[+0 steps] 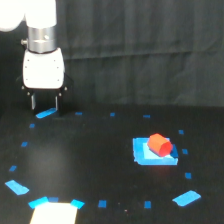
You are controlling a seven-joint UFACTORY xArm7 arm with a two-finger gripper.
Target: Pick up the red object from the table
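The red object [159, 144] is a small red-orange stubby cylinder lying on the bright blue square patch [154, 152], right of centre on the black table [90, 160]. My gripper [44, 103] hangs at the far left of the exterior view, under its white body [44, 70]. Its two dark fingers [33, 101] point down, stand a little apart and hold nothing. The gripper is far to the left of the red object and further back, with its fingertips close above a blue tape mark [46, 113].
Small blue tape marks [113, 115] ring the table. Larger blue pieces lie at the front left [17, 187] and front right [186, 198]. A bright pale patch [54, 212] sits at the front edge. A dark curtain [145, 50] hangs behind.
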